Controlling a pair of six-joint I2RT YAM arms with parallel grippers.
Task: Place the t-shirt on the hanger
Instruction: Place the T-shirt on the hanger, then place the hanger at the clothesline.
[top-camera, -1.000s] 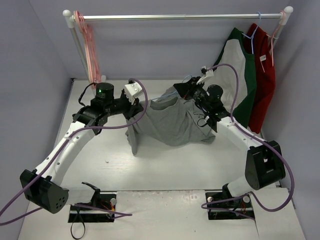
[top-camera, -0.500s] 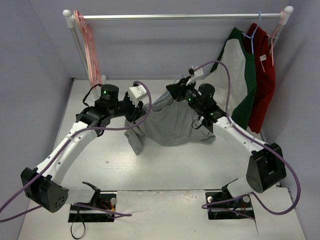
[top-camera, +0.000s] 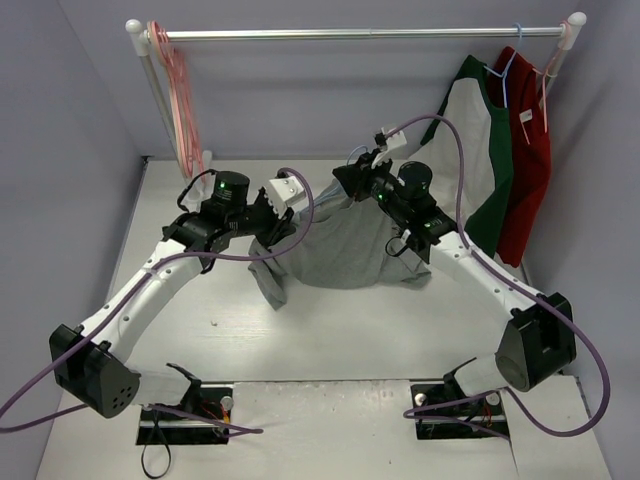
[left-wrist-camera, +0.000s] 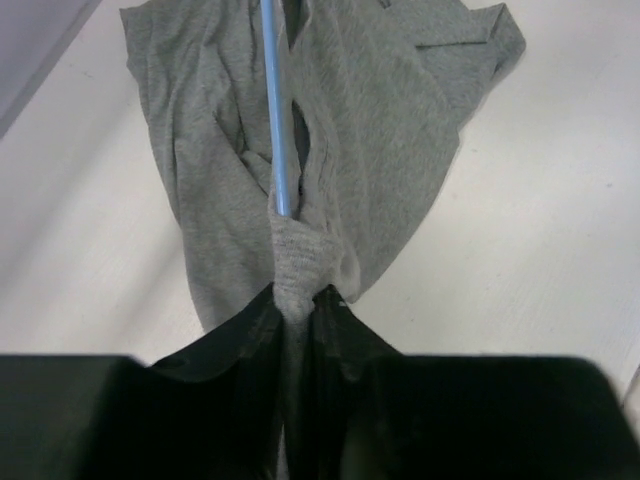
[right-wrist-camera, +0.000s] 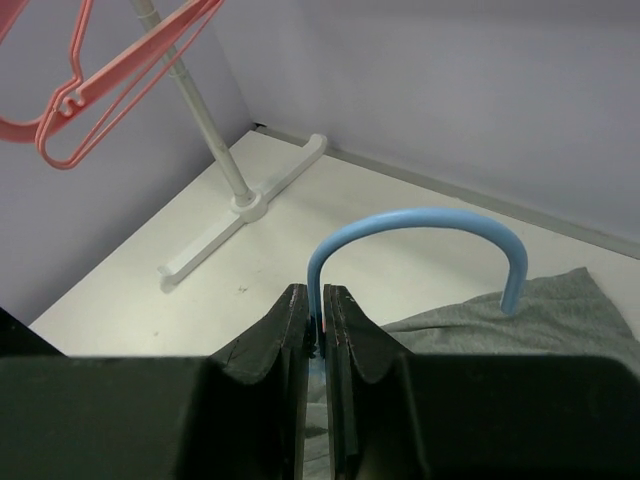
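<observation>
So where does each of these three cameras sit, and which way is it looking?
Top external: high behind the arm bases, looking down the table toward the clothes rail; both arms show whole.
Left wrist: on the left arm, looking along the left gripper, which pinches the t-shirt.
Right wrist: on the right arm, looking past the right gripper, shut on the hanger, toward pink hangers.
Both wrist views share the t-shirt and hanger.
</observation>
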